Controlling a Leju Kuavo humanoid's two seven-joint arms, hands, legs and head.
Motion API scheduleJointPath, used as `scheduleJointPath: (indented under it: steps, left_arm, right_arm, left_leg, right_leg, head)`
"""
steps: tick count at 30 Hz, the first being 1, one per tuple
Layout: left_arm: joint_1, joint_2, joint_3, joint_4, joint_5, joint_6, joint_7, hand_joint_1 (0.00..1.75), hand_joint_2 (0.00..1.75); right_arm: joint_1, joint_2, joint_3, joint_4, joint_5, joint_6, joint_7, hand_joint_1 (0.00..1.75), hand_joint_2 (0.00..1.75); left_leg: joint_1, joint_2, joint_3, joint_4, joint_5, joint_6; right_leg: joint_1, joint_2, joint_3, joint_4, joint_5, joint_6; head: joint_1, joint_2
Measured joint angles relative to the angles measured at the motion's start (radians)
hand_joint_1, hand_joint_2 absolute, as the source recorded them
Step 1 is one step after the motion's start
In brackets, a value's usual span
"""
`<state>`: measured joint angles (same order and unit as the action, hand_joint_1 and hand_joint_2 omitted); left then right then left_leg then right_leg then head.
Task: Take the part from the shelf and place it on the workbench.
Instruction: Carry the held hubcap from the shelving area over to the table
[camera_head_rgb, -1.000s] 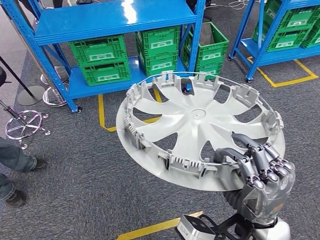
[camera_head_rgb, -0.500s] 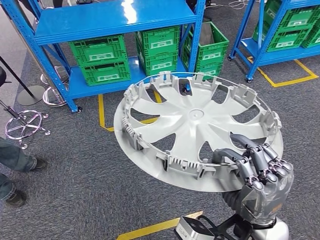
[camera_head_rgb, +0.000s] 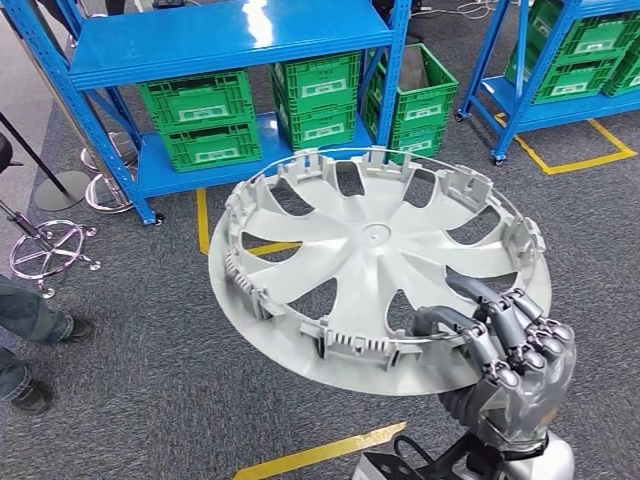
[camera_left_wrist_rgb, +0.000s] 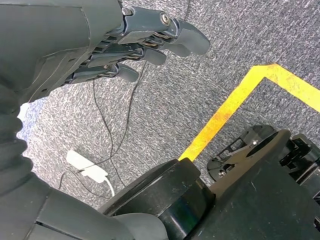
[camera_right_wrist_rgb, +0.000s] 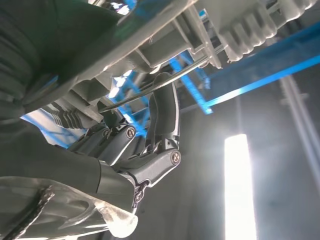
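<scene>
The part is a large silver-grey wheel cover (camera_head_rgb: 373, 262), inner side up, held nearly flat in the air above the carpet in the head view. My right hand (camera_head_rgb: 507, 360) grips its near right rim, fingers hooked over the edge and through a spoke opening. Close up in the right wrist view, the right hand's fingers (camera_right_wrist_rgb: 162, 120) curl around the wheel cover's rim and wire ring (camera_right_wrist_rgb: 181, 75). My left hand (camera_left_wrist_rgb: 124, 45) hangs beside my body over the carpet with its fingers apart and nothing in them.
A blue shelf (camera_head_rgb: 226, 40) with green crates (camera_head_rgb: 204, 118) stands ahead, a second blue rack (camera_head_rgb: 558, 60) at the right. Yellow floor tape (camera_head_rgb: 317, 455) runs near my feet. A person's shoes (camera_head_rgb: 30, 355) and chrome stool bases (camera_head_rgb: 53, 250) are at the left. A white cable and plug (camera_left_wrist_rgb: 88, 167) lie on the carpet.
The wheel cover and my right hand have shifted a little to the left and slightly lower in view. The shelves and floor have stayed put.
</scene>
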<state>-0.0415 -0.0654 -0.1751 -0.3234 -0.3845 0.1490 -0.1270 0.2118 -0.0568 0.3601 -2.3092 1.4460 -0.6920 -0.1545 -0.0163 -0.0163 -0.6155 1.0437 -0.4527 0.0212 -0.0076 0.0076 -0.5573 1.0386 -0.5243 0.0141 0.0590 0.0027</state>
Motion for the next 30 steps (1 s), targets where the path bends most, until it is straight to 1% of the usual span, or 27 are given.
scheduleJointPath:
  steps: [1, 3, 5, 6, 7, 8, 9, 11, 12, 13, 14, 15, 16, 17, 18, 19, 21, 22, 23, 24, 25, 26, 27, 28, 29, 30]
  left_arm:
    - [0.0, 0.0, 0.0, 0.0, 0.0, 0.0, 0.0, 0.0, 1.75]
    - [0.0, 0.001, 0.0, 0.0, 0.0, 0.0, 0.0, 0.0, 1.75]
    - [0.0, 0.002, 0.0, 0.0, 0.0, 0.0, 0.0, 0.0, 1.75]
    - [0.0, 0.001, 0.0, 0.0, 0.0, 0.0, 0.0, 0.0, 1.75]
    - [0.0, 0.001, 0.0, 0.0, -0.001, 0.0, 0.0, 0.0, 1.75]
    - [0.0, 0.0, 0.0, 0.0, -0.001, 0.0, 0.0, 0.0, 1.75]
    - [0.0, -0.001, 0.0, 0.0, -0.001, 0.0, 0.0, 0.0, 1.75]
    - [0.0, -0.001, 0.0, 0.0, -0.001, 0.0, 0.0, 0.0, 1.75]
    - [0.0, -0.001, 0.0, 0.0, -0.001, 0.0, 0.0, 0.0, 1.75]
    - [0.001, -0.002, 0.0, 0.0, -0.001, 0.0, 0.0, 0.0, 1.75]
    - [0.001, -0.002, 0.0, 0.0, -0.001, 0.0, 0.0, 0.0, 1.75]
    - [0.001, -0.003, 0.0, 0.0, -0.001, 0.0, 0.0, 0.0, 1.75]
    - [0.001, -0.003, 0.001, 0.0, -0.002, 0.0, 0.0, 0.0, 1.75]
    - [0.001, -0.002, 0.001, 0.0, -0.002, 0.0, 0.0, 0.0, 1.75]
    - [0.001, -0.002, 0.001, 0.0, -0.002, 0.001, 0.0, 0.0, 1.75]
    - [0.001, -0.001, 0.001, 0.0, -0.002, 0.001, 0.0, 0.0, 1.75]
    - [0.002, -0.001, 0.001, 0.0, -0.002, 0.001, 0.0, 0.0, 1.75]
    - [0.002, -0.001, 0.001, 0.0, -0.002, 0.001, 0.0, 0.0, 1.75]
    - [0.001, -0.001, 0.001, 0.0, -0.002, 0.001, 0.0, 0.0, 1.75]
    - [0.002, -0.001, 0.001, 0.0, -0.002, 0.002, 0.0, 0.0, 1.75]
    - [0.002, 0.0, 0.001, 0.0, -0.001, 0.002, 0.0, 0.0, 1.75]
    - [0.003, 0.0, 0.001, 0.0, -0.001, 0.002, 0.0, 0.0, 1.75]
    - [0.003, 0.0, 0.002, 0.0, -0.001, 0.002, 0.0, 0.0, 1.75]
    - [0.002, -0.001, 0.002, 0.0, -0.001, 0.002, 0.0, 0.0, 1.75]
    - [0.001, -0.001, 0.002, 0.0, -0.002, 0.002, 0.0, 0.0, 1.75]
    - [0.001, -0.001, 0.002, 0.0, -0.002, 0.002, 0.0, 0.0, 1.75]
  right_arm:
    - [0.003, 0.01, -0.005, 0.001, -0.025, 0.0, -0.04, 1.75, 1.75]
    - [0.015, 0.049, -0.036, 0.008, -0.106, 0.0, -0.176, 1.75, 1.75]
    - [0.033, 0.115, -0.1, 0.023, -0.216, 0.0, -0.356, 1.75, 1.75]
    - [0.041, 0.147, -0.133, 0.03, -0.258, 0.0, -0.427, 1.75, 1.75]
    - [0.048, 0.174, -0.162, 0.035, -0.287, 0.0, -0.478, 1.75, 1.75]
    - [0.054, 0.196, -0.184, 0.039, -0.301, 0.0, -0.508, 1.75, 1.75]
    - [0.059, 0.21, -0.2, 0.041, -0.307, 0.0, -0.523, 1.75, 1.75]
    - [0.07, 0.231, -0.223, 0.047, -0.312, 0.0, -0.536, 1.75, 1.75]
    - [0.077, 0.238, -0.232, 0.051, -0.313, 0.0, -0.538, 1.75, 1.75]
    - [0.083, 0.245, -0.24, 0.054, -0.313, 0.0, -0.539, 1.75, 1.75]
    - [0.088, 0.25, -0.247, 0.057, -0.314, 0.0, -0.539, 1.75, 1.75]
    - [0.091, 0.255, -0.252, 0.06, -0.314, 0.0, -0.539, 1.75, 1.75]
    - [0.092, 0.259, -0.257, 0.062, -0.314, 0.0, -0.539, 1.75, 1.75]
    - [0.092, 0.263, -0.262, 0.063, -0.315, 0.0, -0.539, 1.75, 1.75]
    - [0.092, 0.266, -0.265, 0.064, -0.315, 0.0, -0.539, 1.75, 1.75]
    - [0.092, 0.269, -0.268, 0.066, -0.316, 0.0, -0.539, 1.75, 1.75]
    - [0.095, 0.275, -0.272, 0.066, -0.317, 0.0, -0.539, 1.75, 1.75]
    - [0.096, 0.278, -0.274, 0.066, -0.317, 0.0, -0.539, 1.75, 1.75]
    - [0.097, 0.281, -0.276, 0.066, -0.317, 0.0, -0.539, 1.75, 1.75]
    - [0.098, 0.283, -0.277, 0.066, -0.317, 0.0, -0.539, 1.75, 1.75]
    - [0.098, 0.285, -0.278, 0.067, -0.317, 0.0, -0.539, 1.75, 1.75]
    - [0.098, 0.286, -0.28, 0.067, -0.316, 0.0, -0.539, 1.75, 1.75]
    - [0.099, 0.287, -0.281, 0.068, -0.316, 0.0, -0.539, 1.75, 1.75]
    - [0.099, 0.288, -0.282, 0.068, -0.316, 0.0, -0.539, 1.75, 1.75]
    - [0.1, 0.289, -0.283, 0.069, -0.316, 0.0, -0.539, 1.75, 1.75]
    - [0.1, 0.29, -0.284, 0.07, -0.316, 0.0, -0.539, 1.75, 1.75]
  left_leg:
    - [-0.001, 0.0, 0.0, 0.001, -0.001, 0.001]
    - [-0.002, 0.0, -0.001, 0.003, -0.003, 0.005]
    - [-0.002, 0.001, 0.001, 0.0, -0.002, 0.009]
    - [0.002, 0.003, 0.005, -0.01, 0.002, 0.012]
    - [0.005, 0.007, 0.011, -0.021, 0.006, 0.015]
    - [0.01, 0.012, 0.017, -0.033, 0.011, 0.018]
    - [0.013, 0.018, 0.022, -0.041, 0.014, 0.02]
    - [0.014, 0.03, 0.024, -0.044, 0.014, 0.022]
    - [0.014, 0.037, 0.024, -0.043, 0.013, 0.021]
    - [0.015, 0.044, 0.024, -0.042, 0.012, 0.019]
    - [0.016, 0.05, 0.025, -0.04, 0.009, 0.016]
    - [0.019, 0.057, 0.025, -0.036, 0.006, 0.011]
    - [0.02, 0.062, 0.025, -0.032, 0.003, 0.004]
    - [0.019, 0.068, 0.026, -0.024, -0.002, -0.004]
    - [0.018, 0.072, 0.026, -0.019, -0.006, -0.011]
    - [0.016, 0.078, 0.027, -0.016, -0.007, -0.018]
    - [0.017, 0.088, 0.028, -0.014, -0.008, -0.027]
    - [0.02, 0.083, 0.027, -0.007, -0.017, -0.032]
    - [0.022, 0.072, 0.02, 0.015, -0.035, -0.036]
    - [0.024, 0.056, 0.003, 0.06, -0.065, -0.041]
    - [0.024, 0.04, -0.021, 0.123, -0.101, -0.044]
    - [0.024, 0.03, -0.051, 0.194, -0.134, -0.045]
    - [0.024, 0.026, -0.074, 0.25, -0.154, -0.044]
    - [0.023, 0.023, -0.083, 0.274, -0.155, -0.041]
    - [0.022, 0.02, -0.074, 0.258, -0.135, -0.035]
    - [0.021, 0.012, -0.049, 0.203, -0.1, -0.027]
  right_leg:
    - [-0.001, 0.0, 0.0, 0.0, 0.0, 0.001]
    - [-0.002, 0.0, 0.001, -0.001, 0.0, 0.002]
    - [-0.002, 0.001, 0.002, -0.006, 0.001, 0.007]
    - [-0.002, 0.002, 0.002, -0.008, 0.0, 0.009]
    - [-0.001, 0.002, -0.001, -0.003, -0.006, 0.012]
    - [0.0, 0.002, -0.014, 0.023, -0.023, 0.016]
    - [-0.001, 0.002, -0.034, 0.064, -0.047, 0.019]
    - [-0.005, 0.0, -0.098, 0.189, -0.104, 0.027]
    - [-0.007, -0.001, -0.121, 0.23, -0.113, 0.03]
    - [-0.009, -0.002, -0.132, 0.247, -0.107, 0.034]
    - [-0.011, -0.007, -0.118, 0.213, -0.078, 0.037]
    - [-0.013, -0.018, -0.089, 0.15, -0.04, 0.04]
    - [-0.013, -0.035, -0.058, 0.088, -0.014, 0.041]
    - [-0.012, -0.049, -0.031, 0.031, 0.008, 0.038]
    - [-0.011, -0.057, -0.017, 0.004, 0.013, 0.032]
    - [-0.008, -0.058, -0.015, -0.001, 0.011, 0.023]
    - [-0.008, -0.041, -0.016, 0.0, 0.017, 0.007]
    - [-0.009, -0.033, -0.016, 0.0, 0.02, 0.001]
    - [-0.01, -0.025, -0.017, -0.001, 0.022, -0.004]
    - [-0.011, -0.016, -0.017, -0.002, 0.025, -0.009]
    - [-0.011, -0.008, -0.018, -0.002, 0.026, -0.012]
    - [-0.01, 0.002, -0.019, -0.002, 0.026, -0.015]
    - [-0.008, 0.013, -0.019, -0.002, 0.027, -0.016]
    - [-0.006, 0.024, -0.019, -0.002, 0.027, -0.017]
    - [-0.003, 0.037, -0.018, -0.002, 0.028, -0.018]
    - [-0.001, 0.05, -0.017, -0.002, 0.028, -0.018]
  head:
    - [0.0, 0.0]
    - [0.0, 0.0]
    - [0.0, 0.0]
    - [0.0, 0.0]
    - [0.0, 0.0]
    - [0.002, 0.0]
    - [0.004, 0.0]
    - [0.008, 0.0]
    - [0.008, 0.0]
    - [0.009, 0.0]
    - [0.009, 0.0]
    - [0.009, 0.0]
    - [0.01, 0.0]
    - [0.01, 0.0]
    - [0.01, 0.0]
    - [0.01, 0.0]
    - [0.008, 0.0]
    - [0.008, 0.0]
    - [0.007, 0.0]
    - [0.006, 0.0]
    - [0.006, 0.0]
    - [0.006, 0.0]
    - [0.005, 0.0]
    - [0.005, 0.0]
    - [0.006, 0.0]
    - [0.005, 0.0]
